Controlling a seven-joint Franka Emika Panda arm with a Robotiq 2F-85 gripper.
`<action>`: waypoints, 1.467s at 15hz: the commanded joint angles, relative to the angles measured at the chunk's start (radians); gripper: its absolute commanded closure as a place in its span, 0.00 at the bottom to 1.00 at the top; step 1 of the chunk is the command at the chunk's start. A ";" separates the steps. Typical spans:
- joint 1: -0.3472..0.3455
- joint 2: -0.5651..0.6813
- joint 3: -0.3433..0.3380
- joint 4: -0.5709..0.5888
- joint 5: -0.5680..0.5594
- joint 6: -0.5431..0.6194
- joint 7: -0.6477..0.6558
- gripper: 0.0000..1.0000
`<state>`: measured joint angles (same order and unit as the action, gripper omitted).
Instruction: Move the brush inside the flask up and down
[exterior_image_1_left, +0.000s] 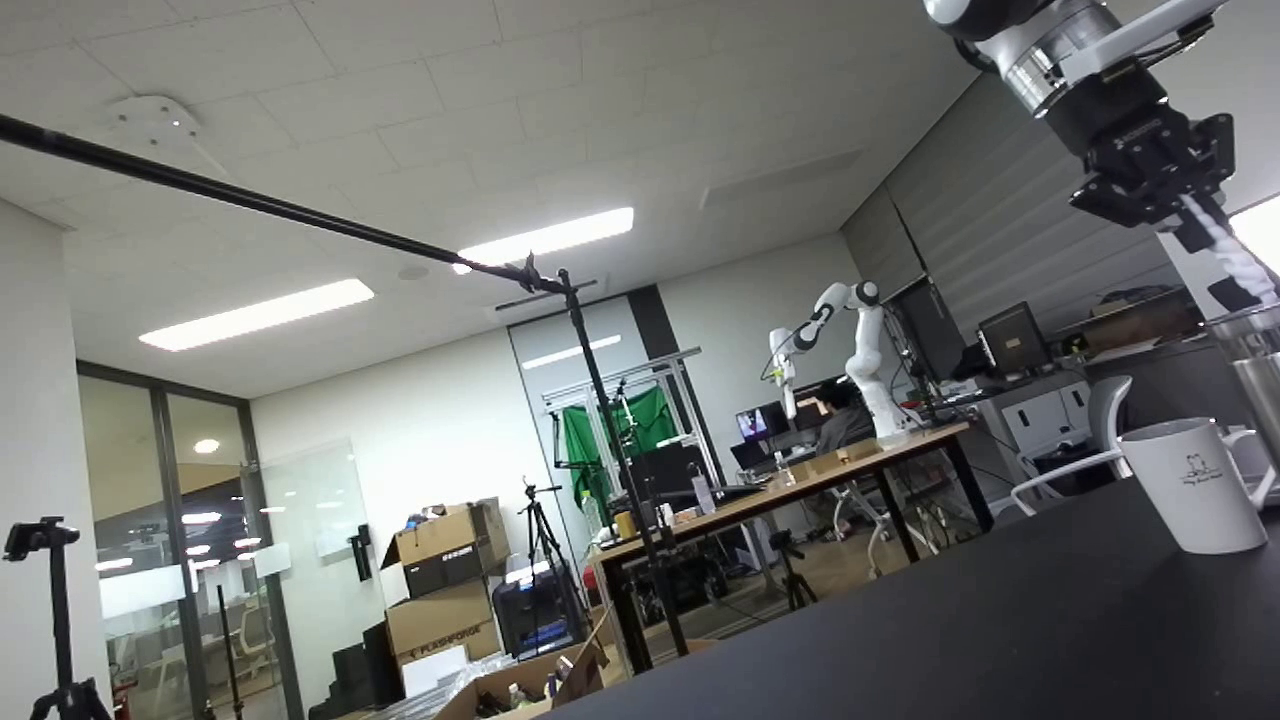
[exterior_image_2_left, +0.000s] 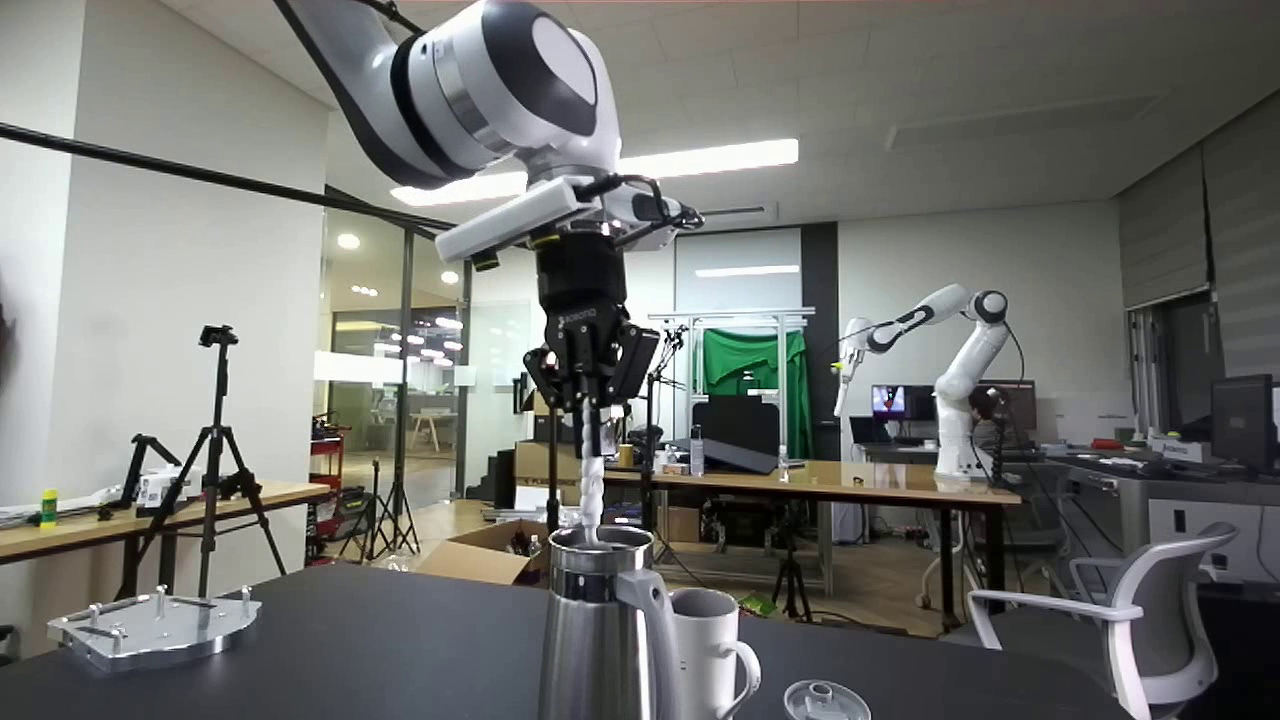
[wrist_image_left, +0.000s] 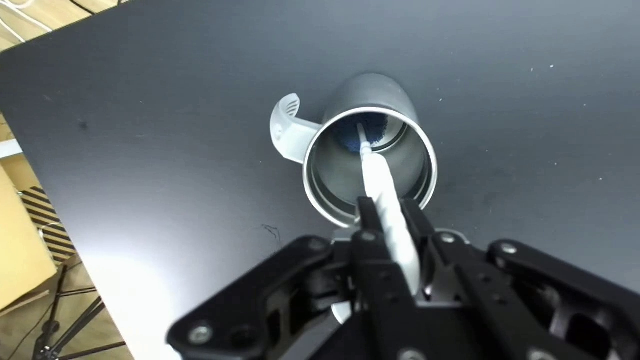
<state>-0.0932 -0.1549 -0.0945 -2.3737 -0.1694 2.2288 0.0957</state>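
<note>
Wrist view: gripper (wrist_image_left: 390, 207) clenches the brush (wrist_image_left: 382, 187) by its white handle; blue bristles (wrist_image_left: 374, 129) sit inside the steel flask (wrist_image_left: 337, 175). Step, judged: up-and-down stroke; next calls for a straight lift or push, bristles kept inside. In an exterior view: gripper reads "ROBOTIQ"; mug (exterior_image_2_left: 700, 650) right of flask. In an exterior view: far carton (exterior_image_1_left: 440, 608), left, reads "FLASHFORGE"; mug lettering illegible.

A white robot arm (exterior_image_2_left: 974, 362) on a bench (exterior_image_2_left: 830, 479), tripods (exterior_image_2_left: 213, 435) and monitors (exterior_image_2_left: 1243, 420) mark a robotics lab.
</note>
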 joint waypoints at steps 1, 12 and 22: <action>-0.009 -0.023 -0.026 -0.024 0.068 0.000 -0.132 0.96; -0.021 -0.026 -0.036 0.048 0.073 -0.141 -0.253 0.96; -0.014 -0.126 -0.001 0.099 -0.013 -0.257 -0.242 0.96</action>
<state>-0.1078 -0.2701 -0.0956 -2.2740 -0.1582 1.9620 -0.1779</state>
